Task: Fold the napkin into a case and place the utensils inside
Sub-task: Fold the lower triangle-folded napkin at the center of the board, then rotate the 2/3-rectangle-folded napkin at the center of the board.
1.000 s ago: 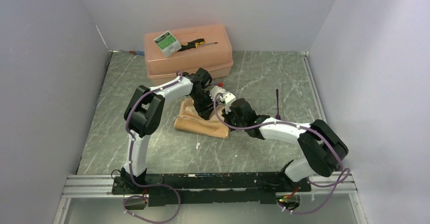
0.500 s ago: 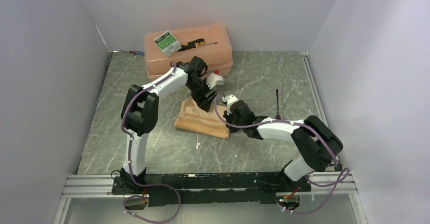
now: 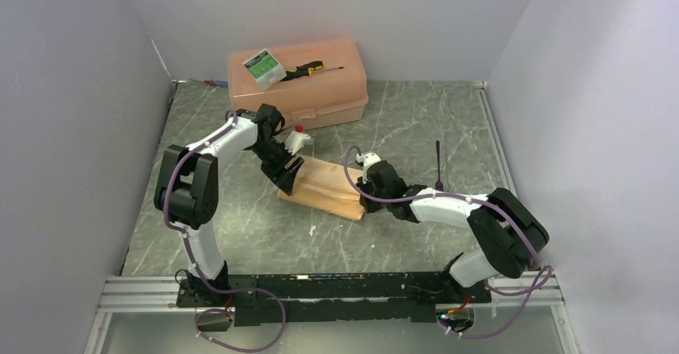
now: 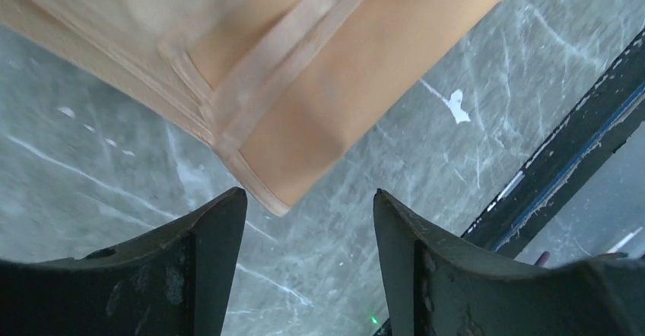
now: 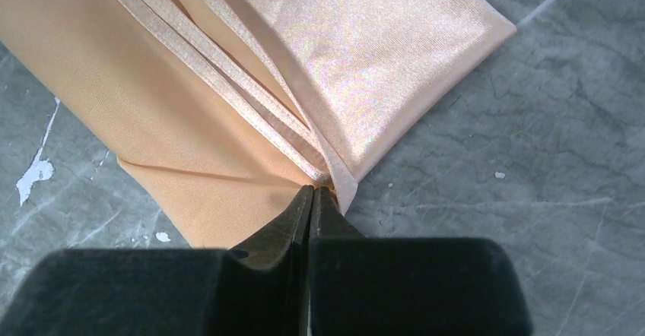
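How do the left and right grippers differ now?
The left black two-finger gripper is open; the right black two-finger gripper is shut. The left sits just off a corner of the shiny peach-orange cloth napkin; the right's tips meet its folded edge. Both point at the napkin.

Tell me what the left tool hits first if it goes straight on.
Likely the corner of the folded napkin, lying just ahead of the open left tool. Depth is unclear, so it might land on the table beside it.
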`<action>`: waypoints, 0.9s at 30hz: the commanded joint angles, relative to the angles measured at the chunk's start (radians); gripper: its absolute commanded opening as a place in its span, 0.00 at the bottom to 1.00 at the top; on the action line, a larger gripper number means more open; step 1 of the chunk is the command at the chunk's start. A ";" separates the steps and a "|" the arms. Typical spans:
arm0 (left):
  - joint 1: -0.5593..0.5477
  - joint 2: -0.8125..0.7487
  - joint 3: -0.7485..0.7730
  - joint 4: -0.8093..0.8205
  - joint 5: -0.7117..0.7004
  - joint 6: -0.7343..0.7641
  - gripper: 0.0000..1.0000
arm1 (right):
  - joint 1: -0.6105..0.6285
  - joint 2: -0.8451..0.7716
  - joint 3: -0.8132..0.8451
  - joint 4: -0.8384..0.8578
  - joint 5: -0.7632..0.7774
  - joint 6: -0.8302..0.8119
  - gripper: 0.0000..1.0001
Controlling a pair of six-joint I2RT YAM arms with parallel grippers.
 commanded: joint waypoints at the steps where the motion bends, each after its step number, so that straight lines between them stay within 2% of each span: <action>1: 0.008 -0.070 -0.059 0.029 0.008 -0.029 0.66 | -0.005 -0.040 0.031 -0.036 -0.036 0.043 0.06; 4: 0.007 -0.078 -0.094 0.085 -0.037 -0.053 0.64 | -0.016 -0.067 0.080 -0.063 -0.051 0.037 0.17; 6: 0.006 -0.085 -0.125 0.125 -0.087 -0.048 0.62 | -0.032 -0.084 0.125 -0.102 -0.066 0.026 0.28; 9: 0.006 -0.099 -0.143 0.144 -0.135 -0.034 0.61 | -0.073 -0.078 0.203 -0.123 -0.099 0.000 0.37; 18: 0.006 -0.155 -0.155 0.086 -0.122 -0.021 0.66 | -0.155 0.175 0.387 -0.137 -0.098 -0.094 0.42; 22: 0.006 -0.170 -0.178 0.089 -0.123 -0.014 0.68 | -0.166 0.252 0.411 -0.128 -0.095 -0.112 0.44; 27: 0.003 -0.135 -0.216 0.124 -0.135 -0.014 0.65 | -0.175 0.281 0.394 -0.108 -0.093 -0.117 0.45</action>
